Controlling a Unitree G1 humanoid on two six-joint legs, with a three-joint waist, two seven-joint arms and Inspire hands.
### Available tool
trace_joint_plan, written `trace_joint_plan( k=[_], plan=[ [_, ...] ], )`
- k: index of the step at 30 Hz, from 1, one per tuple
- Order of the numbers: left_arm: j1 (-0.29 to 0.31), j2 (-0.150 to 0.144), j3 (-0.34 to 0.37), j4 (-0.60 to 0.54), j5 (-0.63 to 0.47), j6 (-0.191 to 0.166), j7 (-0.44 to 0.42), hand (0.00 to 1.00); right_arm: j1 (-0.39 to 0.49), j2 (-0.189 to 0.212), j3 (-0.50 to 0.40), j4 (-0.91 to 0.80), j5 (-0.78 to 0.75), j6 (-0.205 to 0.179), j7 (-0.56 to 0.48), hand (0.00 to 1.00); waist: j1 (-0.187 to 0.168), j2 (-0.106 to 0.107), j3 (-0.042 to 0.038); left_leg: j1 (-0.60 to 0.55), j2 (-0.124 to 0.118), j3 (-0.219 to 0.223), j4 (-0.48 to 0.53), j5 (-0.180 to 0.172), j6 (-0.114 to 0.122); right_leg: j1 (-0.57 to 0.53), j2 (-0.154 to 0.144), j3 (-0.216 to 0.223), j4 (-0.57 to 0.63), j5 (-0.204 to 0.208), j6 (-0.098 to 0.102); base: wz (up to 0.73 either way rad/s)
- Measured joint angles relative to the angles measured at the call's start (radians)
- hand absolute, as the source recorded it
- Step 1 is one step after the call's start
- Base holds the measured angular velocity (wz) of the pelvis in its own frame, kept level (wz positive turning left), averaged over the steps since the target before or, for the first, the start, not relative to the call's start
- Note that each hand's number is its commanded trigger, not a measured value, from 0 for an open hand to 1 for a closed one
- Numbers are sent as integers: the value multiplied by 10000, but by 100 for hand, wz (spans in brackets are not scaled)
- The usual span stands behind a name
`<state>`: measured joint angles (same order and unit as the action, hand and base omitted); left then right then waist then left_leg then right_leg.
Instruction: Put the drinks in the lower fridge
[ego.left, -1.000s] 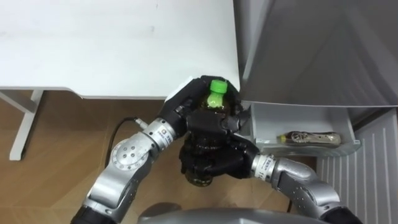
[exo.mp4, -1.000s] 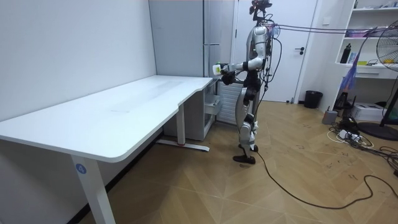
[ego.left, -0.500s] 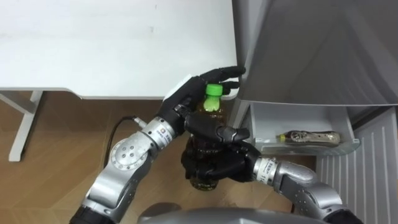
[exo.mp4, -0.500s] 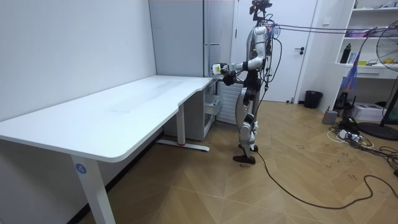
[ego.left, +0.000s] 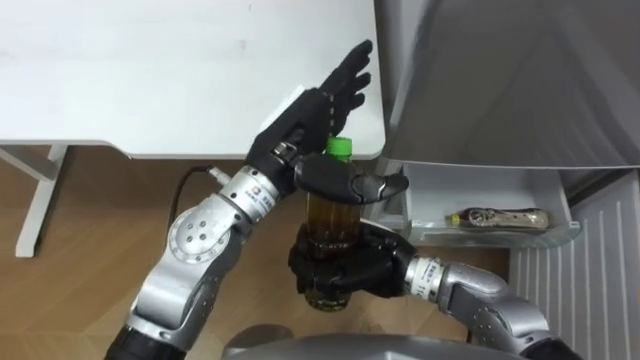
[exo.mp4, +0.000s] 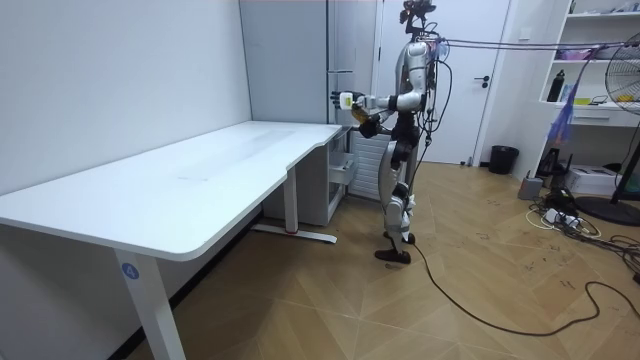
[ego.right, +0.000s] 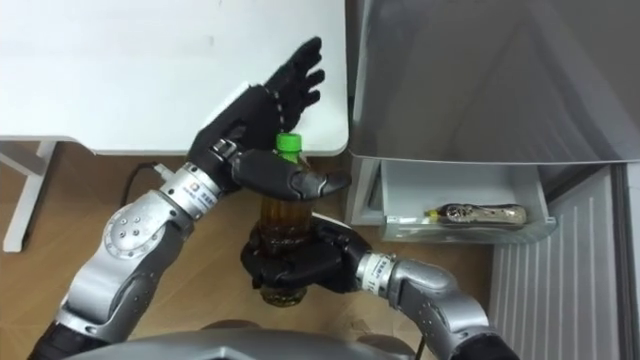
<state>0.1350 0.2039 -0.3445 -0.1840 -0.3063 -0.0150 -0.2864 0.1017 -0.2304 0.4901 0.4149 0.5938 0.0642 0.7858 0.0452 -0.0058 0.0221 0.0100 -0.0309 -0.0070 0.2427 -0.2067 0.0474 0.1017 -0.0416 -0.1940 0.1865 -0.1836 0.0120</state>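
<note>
Nearest the robot's body, the right robot hand (ego.left: 345, 272) is gripping the lower part of the tea bottle (ego.left: 328, 215), its fingers curled round it and holding it upright at chest height. Just above, the left robot hand (ego.left: 315, 105), which was cupping the green cap (ego.left: 340, 148) a second ago, is lifting off. Its fingers are now stretching out straight over the corner of the white surface (ego.left: 150, 70), with only the thumb lying across the bottle's neck.

The handover is looking finished, so the right side alone is carrying the drink. Beyond it, the lower fridge drawer (ego.left: 480, 190) is standing pulled out under the grey fridge (ego.left: 510, 80), with another bottle (ego.left: 497, 217) lying inside. The drink is waiting to be lowered in beside it.
</note>
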Motion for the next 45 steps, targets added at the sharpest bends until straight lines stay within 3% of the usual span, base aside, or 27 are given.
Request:
trace_joint_plan(
  k=[7,12,16,21,25,28,31,35,38,42,45],
  plan=[
    [-11,-83,709,-424,-179,-55,74,0,27,-100,-92,26,-148,16,7,100,157,40,-25,11,-4,-42,69,2,-2,19,0,-45,-15,0,0,0],
    [-12,-50,1649,-1260,-543,-388,612,0,152,-242,-209,-1,-238,15,32,100,381,66,-30,121,-3,-36,77,2,-1,85,-5,-28,-16,0,0,-1],
    [-16,-25,2756,-1460,-494,-481,1241,0,389,-260,-764,-46,-686,15,28,100,560,169,-40,370,1,-44,-87,-1,-1,343,-5,-136,-25,0,0,-1],
    [-46,-13,3953,-1793,-513,-821,2122,0,494,-275,-1292,-40,-700,5,33,100,884,209,-26,348,7,-40,-60,-1,-2,341,-4,-231,-47,0,0,0],
    [-56,-22,4916,-2058,-577,-1132,3050,0,885,-193,-1662,-51,-825,7,49,100,1119,321,-65,368,-20,-99,-56,0,-1,410,-18,-285,-68,0,0,4],
    [-52,-74,5427,-2065,-1288,-1428,3834,0,1124,-206,-1667,-50,-832,7,-10,100,1400,338,-79,517,-17,-62,-127,3,-2,512,-15,-262,-150,0,0,-3],
    [19,-135,5954,-1653,-2205,-1588,4530,0,1343,-169,-1777,-49,-915,21,-138,100,1545,362,-106,638,-14,-78,-229,10,-13,624,-4,-269,-175,-1,1,0],
    [393,-445,6379,-540,-2488,-1588,5349,0,1419,-35,-2212,-387,-1230,196,-485,100,1870,375,-116,880,1,9,-407,50,-38,675,5,-243,-183,-1,0,-9],
    [749,-615,6338,550,-2494,-1572,6192,0,1401,44,-2219,-553,-1186,199,-547,100,1919,292,-112,870,10,-24,-440,54,-44,706,18,-300,-203,-2,0,1],
    [772,-645,6142,1646,-2578,-1540,7175,0,1381,105,-2015,-559,-1168,257,-769,100,2053,176,-118,833,-8,-95,-422,52,-45,721,11,-393,-225,-1,0,7],
    [838,-593,5724,2788,-3739,-1542,7341,0,1373,194,-1824,-560,-1198,381,-906,100,2126,128,-142,852,-23,-141,-390,54,-42,734,-9,-513,-205,-1,0,3]
  ],
)
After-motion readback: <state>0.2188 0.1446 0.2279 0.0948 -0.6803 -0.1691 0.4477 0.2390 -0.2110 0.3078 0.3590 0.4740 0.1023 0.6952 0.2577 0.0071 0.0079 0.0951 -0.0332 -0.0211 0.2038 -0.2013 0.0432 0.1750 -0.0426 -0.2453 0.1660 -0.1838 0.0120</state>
